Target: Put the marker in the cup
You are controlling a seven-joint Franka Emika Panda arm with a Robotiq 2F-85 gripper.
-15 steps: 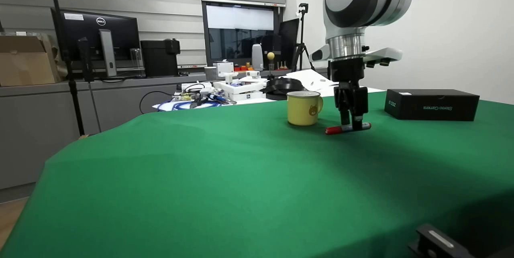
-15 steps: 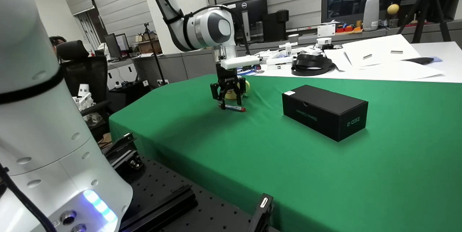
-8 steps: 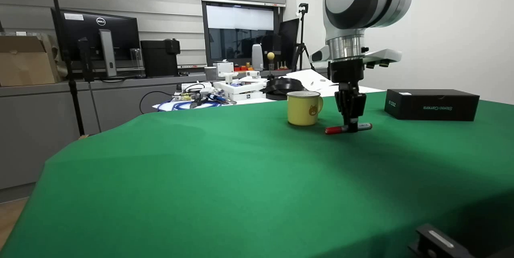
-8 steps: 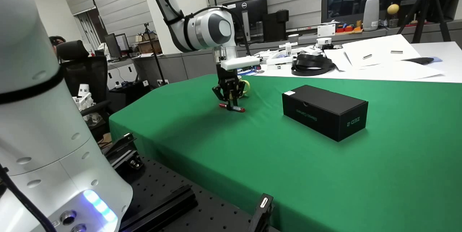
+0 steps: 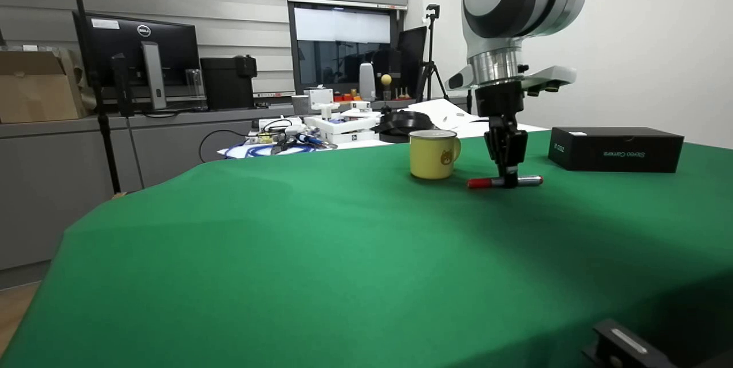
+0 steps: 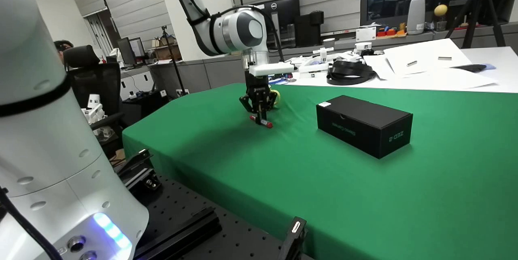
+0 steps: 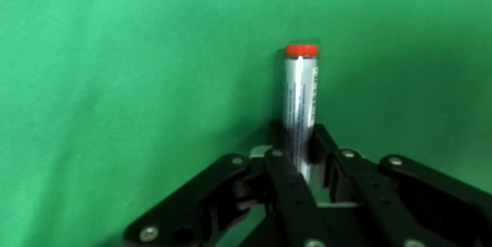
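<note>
The jaws are gripping the marker (image 7: 300, 93) mid-length, and because they are holding it nearly level, it could be straddling the cup (image 5: 428, 156) if released above it.

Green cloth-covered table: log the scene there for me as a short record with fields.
surface: green cloth-covered table
held: slim cylindrical red-and-silver marker, roughly horizontal
jaws: closed on the marker near its middle
target: yellow cylindrical mug, upright, apart from the marker
other: long black rectangular box lettered "Stereo Camera"
status: marker not in mug; contact with table unclear
</note>
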